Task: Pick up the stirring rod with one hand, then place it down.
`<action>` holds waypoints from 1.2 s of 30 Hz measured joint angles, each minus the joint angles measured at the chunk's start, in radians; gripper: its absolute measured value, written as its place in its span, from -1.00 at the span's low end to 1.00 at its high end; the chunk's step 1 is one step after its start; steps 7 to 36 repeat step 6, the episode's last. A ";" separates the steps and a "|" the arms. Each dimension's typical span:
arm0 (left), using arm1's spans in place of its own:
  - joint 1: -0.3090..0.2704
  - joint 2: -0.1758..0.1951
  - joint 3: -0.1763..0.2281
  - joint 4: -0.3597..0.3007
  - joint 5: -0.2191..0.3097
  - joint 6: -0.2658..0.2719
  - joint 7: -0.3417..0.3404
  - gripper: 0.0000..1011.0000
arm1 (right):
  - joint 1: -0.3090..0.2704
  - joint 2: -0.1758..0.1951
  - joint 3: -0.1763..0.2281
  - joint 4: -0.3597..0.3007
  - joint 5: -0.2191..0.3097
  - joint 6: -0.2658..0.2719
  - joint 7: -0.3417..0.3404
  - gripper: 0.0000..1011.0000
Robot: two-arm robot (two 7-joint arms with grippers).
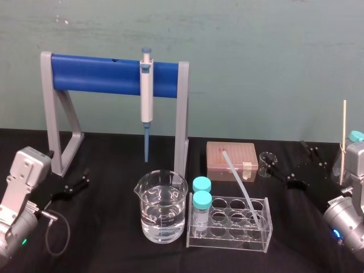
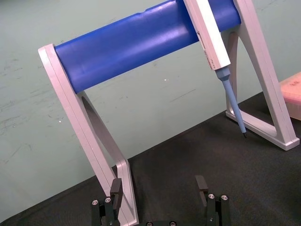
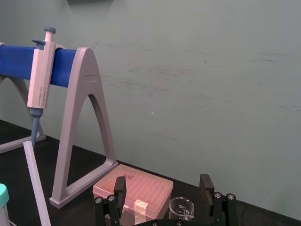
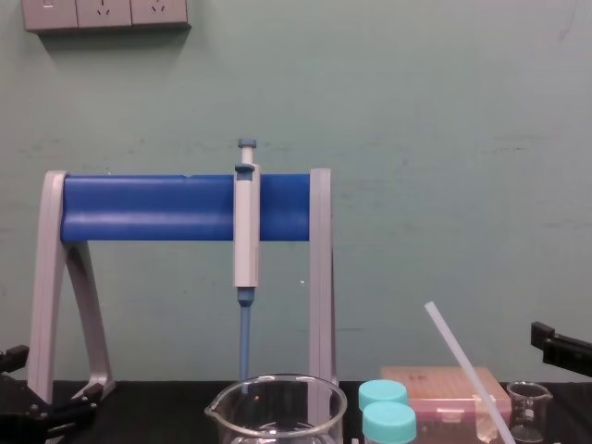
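The stirring rod [image 1: 244, 190] is a thin translucent white stick leaning at a slant in the clear tube rack [image 1: 230, 224], its top end over the pink box. It also rises in the chest view [image 4: 468, 370] and the right wrist view [image 3: 36, 183]. My right gripper [image 1: 296, 168] stands open and low over the table, right of the rod and apart from it; its fingers [image 3: 206, 183] hold nothing. Far to the left, by the stand's foot, my left gripper [image 1: 74, 185] is open too, with nothing between its fingers [image 2: 202, 183].
A water-filled beaker [image 1: 162, 207] stands left of the rack, which holds two teal-capped tubes [image 1: 201, 205]. Behind are a pipette [image 1: 147, 94] on a blue-barred stand [image 1: 96, 74], a pink box [image 1: 230, 160] and a small beaker [image 1: 266, 162]. A wooden stick [image 1: 344, 142] rises at the right edge.
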 joint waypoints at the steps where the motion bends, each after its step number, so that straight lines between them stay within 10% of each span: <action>1: 0.000 0.000 0.000 0.000 0.000 0.000 0.000 0.98 | 0.000 0.000 0.000 0.000 0.000 0.000 0.000 0.98; 36: 0.000 0.000 0.000 0.000 0.000 0.000 0.000 0.98 | -0.001 0.000 0.001 -0.001 0.000 -0.001 0.001 0.98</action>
